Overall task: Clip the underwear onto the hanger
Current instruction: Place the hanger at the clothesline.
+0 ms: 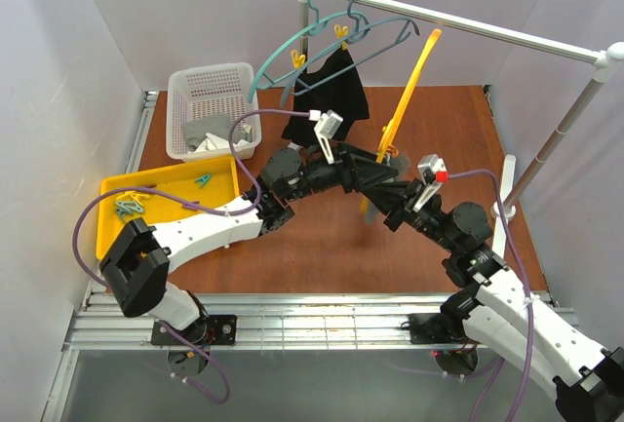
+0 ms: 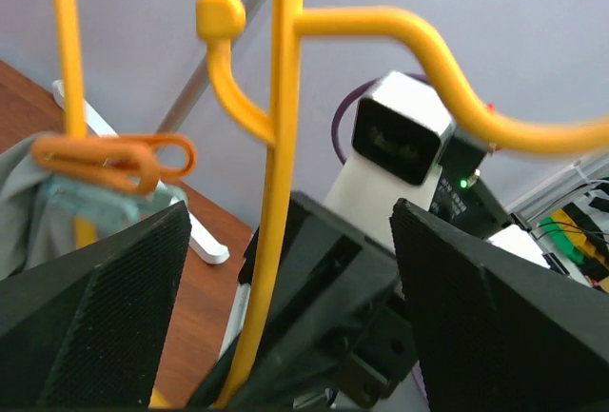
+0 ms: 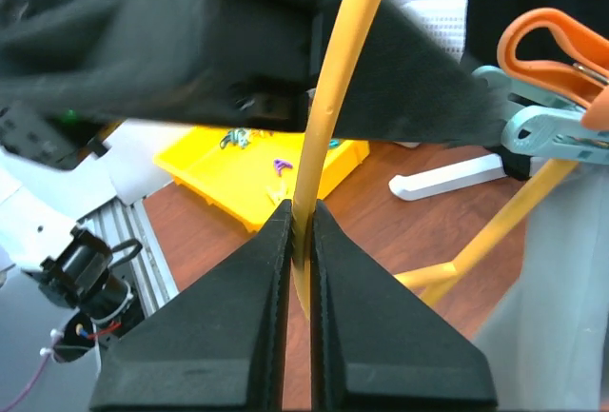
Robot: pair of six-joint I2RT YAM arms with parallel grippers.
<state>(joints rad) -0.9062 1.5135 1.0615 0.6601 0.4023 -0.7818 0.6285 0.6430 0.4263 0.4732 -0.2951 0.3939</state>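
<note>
Clipping step in hand. Right tool clenched on hanger; left tool released, straddling it. Orange clip apparently bites underwear. Next, likely: check the hold.

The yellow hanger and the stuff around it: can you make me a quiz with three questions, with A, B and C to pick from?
1. Where does the black cloth hang?
A) from the rail at the back
B) on the floor
C) on a chair

2. What colour is the upper peg on the yellow hanger, beside the grey cloth?
A) green
B) orange
C) purple

3. What is the right hand doing?
A) it is wide open
B) it is shut on the yellow hanger
C) it is shut on a peg

Answers:
1 A, it dangles below the white rail.
2 B, the left wrist view shows the peg is orange.
3 B, its fingers press together on the hanger's bar.
</note>
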